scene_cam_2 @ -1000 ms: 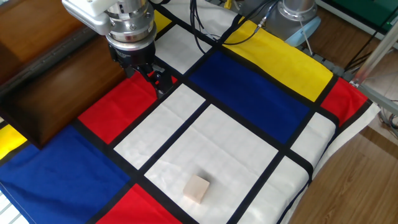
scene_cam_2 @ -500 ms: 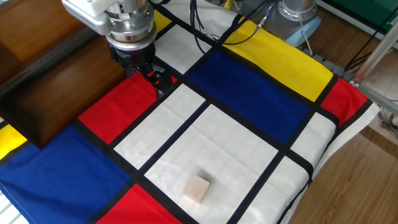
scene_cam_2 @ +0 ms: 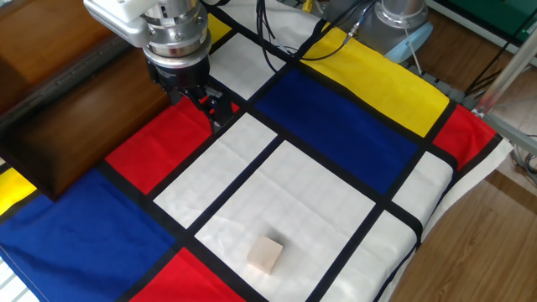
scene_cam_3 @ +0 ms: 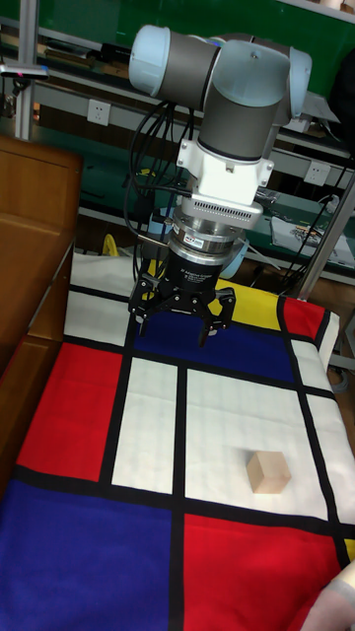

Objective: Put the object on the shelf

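Here is the small pale beige wooden cube (scene_cam_2: pixel 265 254), sitting flat on a white panel of the colour-block tablecloth (scene_cam_2: pixel 352 126), a cloth of red, blue, yellow and white rectangles split by black bands. The cube rests close to the near edge of that white panel, just short of the black band that borders a red rectangle. Nothing is touching it.

Over at the far side hangs the black two-finger gripper (scene_cam_3: pixel 177 317), under its ribbed silver wrist. It points down above the cloth, near where red, white and blue panels meet. In the tall fixed view its jaws stand spread apart, with only air between them. It holds nothing. The cube lies well apart from it, across the white panels.

Above the gripper rises the grey robot arm with pale blue caps (scene_cam_3: pixel 237 89), and black cables (scene_cam_2: pixel 277 42) trail over the yellow and white panels behind.

Along the left edge stands the large dark brown wooden shelf unit (scene_cam_2: pixel 75 109), its flat board running beside the red and blue panels. The gripper hovers just beside its inner edge. The cube is nowhere near it, resting on the cloth on the opposite side.
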{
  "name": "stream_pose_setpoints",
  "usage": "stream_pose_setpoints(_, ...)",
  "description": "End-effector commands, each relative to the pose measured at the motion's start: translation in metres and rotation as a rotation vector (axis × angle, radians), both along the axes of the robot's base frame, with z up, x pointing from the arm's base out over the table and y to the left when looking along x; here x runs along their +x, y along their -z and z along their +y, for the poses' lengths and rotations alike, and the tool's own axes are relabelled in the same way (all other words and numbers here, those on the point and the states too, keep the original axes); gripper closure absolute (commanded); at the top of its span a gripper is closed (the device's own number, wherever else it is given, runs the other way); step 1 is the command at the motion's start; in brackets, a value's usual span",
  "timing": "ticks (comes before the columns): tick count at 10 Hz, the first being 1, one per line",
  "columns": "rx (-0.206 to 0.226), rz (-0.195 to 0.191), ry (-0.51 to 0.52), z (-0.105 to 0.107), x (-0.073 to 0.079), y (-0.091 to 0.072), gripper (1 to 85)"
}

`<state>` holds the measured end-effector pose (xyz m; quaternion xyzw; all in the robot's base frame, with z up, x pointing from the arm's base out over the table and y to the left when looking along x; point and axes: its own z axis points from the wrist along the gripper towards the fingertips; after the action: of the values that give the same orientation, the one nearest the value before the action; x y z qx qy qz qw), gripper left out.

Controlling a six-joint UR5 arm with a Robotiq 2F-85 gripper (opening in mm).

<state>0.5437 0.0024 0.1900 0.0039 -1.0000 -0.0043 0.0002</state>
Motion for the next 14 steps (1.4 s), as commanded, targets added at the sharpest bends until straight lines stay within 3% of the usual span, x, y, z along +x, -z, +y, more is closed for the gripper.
stream_pose_setpoints(1,0.021,0.065,0.359,0.011,-0.015,0.001,84.7)
stream_pose_setpoints(7,0.008,0.062,0.355,0.011,-0.015,0.003,84.7)
stream_pose_setpoints(9,0.023,0.04,0.355,0.015,-0.007,0.005,84.7)
stream_pose_setpoints(10,0.056,0.008,0.346,0.024,0.004,0.004,84.7)
stream_pose_setpoints(11,0.071,0.012,0.329,0.033,0.006,0.003,83.7)
stream_pose_setpoints(12,0.085,0.024,0.302,0.046,0.008,0.003,72.3)
stream_pose_setpoints(14,0.113,0.0,0.278,0.073,0.028,0.011,68.0)
